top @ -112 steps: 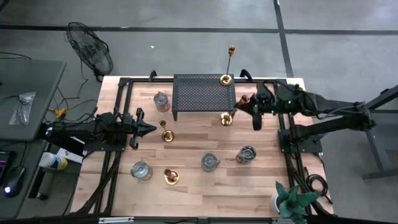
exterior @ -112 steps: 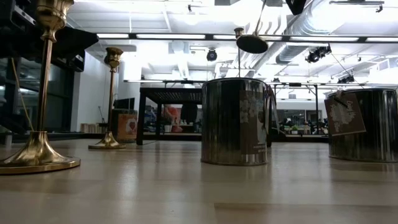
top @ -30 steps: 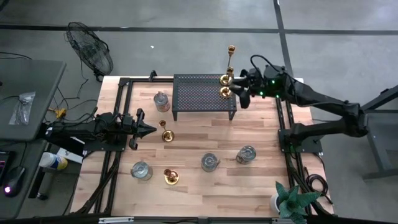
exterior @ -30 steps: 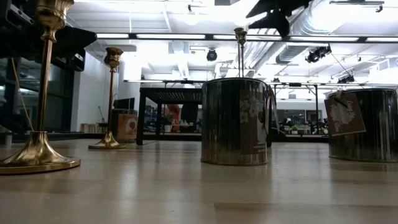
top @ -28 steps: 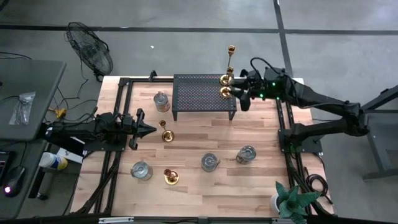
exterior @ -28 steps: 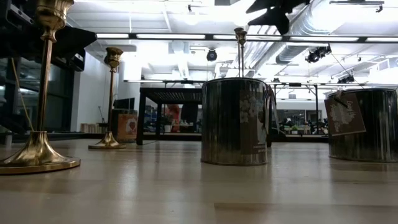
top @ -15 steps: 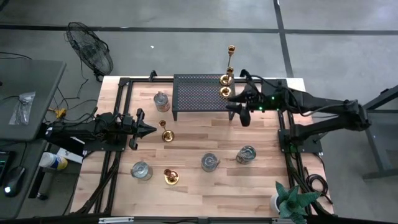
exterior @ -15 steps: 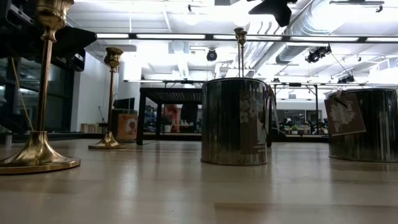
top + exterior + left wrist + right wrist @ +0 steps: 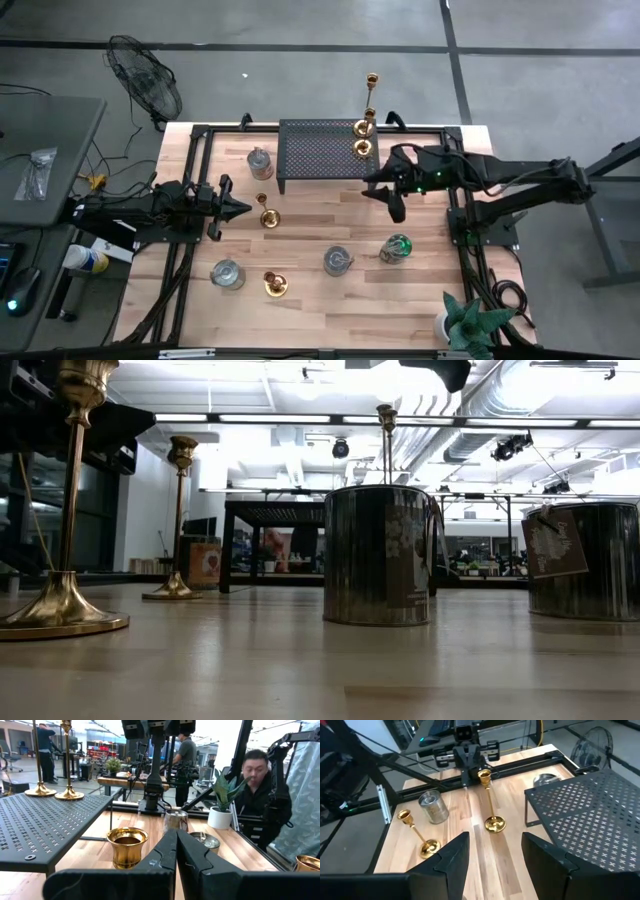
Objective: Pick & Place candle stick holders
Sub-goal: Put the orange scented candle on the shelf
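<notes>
Two brass candlesticks stand on their round bases on the black perforated stand's (image 9: 328,155) right end: a tall slender one (image 9: 368,103) and a shorter one (image 9: 362,148). Two more brass candlesticks (image 9: 268,215) (image 9: 275,285) and four silvery cups (image 9: 260,162) (image 9: 228,272) (image 9: 338,260) (image 9: 396,248) stand on the table. My right gripper (image 9: 383,194) hangs open and empty in front of the stand's right end; its wrist view shows the open fingers (image 9: 495,855). My left gripper (image 9: 243,209) is shut and empty, level, just left of one brass candlestick (image 9: 127,847).
A green potted plant (image 9: 468,322) stands at the near right corner. A person (image 9: 257,800) sits beyond the table's near edge. Bare wood lies between the stand and the near row of holders.
My right gripper has drawn back from the shorter candlestick on the stand's right end and gone toward the table's near edge. That candlestick stays upright on the stand. My left arm has kept still.
</notes>
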Controlling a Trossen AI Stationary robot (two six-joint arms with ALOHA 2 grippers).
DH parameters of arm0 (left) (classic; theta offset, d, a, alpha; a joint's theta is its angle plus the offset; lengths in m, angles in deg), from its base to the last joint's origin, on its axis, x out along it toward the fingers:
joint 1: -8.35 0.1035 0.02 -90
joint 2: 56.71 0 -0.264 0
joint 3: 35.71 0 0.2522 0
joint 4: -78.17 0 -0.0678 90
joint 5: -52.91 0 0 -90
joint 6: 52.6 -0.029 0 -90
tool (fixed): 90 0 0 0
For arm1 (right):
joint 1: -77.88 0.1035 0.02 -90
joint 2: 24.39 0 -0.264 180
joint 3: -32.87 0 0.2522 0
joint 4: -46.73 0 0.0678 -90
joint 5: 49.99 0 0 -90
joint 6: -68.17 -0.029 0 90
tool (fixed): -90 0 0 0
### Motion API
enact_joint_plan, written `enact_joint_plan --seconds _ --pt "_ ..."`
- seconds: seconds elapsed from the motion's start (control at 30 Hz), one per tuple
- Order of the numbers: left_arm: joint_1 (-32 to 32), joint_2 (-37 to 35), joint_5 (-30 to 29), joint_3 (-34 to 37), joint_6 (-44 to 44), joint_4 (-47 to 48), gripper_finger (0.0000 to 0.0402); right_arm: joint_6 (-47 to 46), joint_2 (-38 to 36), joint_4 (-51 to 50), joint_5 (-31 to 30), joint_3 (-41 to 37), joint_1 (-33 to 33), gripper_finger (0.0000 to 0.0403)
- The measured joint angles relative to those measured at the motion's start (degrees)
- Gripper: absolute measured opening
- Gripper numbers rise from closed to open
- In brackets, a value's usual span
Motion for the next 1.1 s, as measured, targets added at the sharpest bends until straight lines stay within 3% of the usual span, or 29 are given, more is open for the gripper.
enact_joint_plan --seconds 0.6,1.1 --pt "-0.01 0.01 0.0 0.0 0.0 -0.02 0.0001 0.74 1.64 0.88 -1.61 0.0 5.03 0.0174" --pt "-0.01 0.0 0.0 0.0 0.0 -0.02 0.0001 1.92 2.09 2.84 -1.58 0.0 5.13 0.0174"
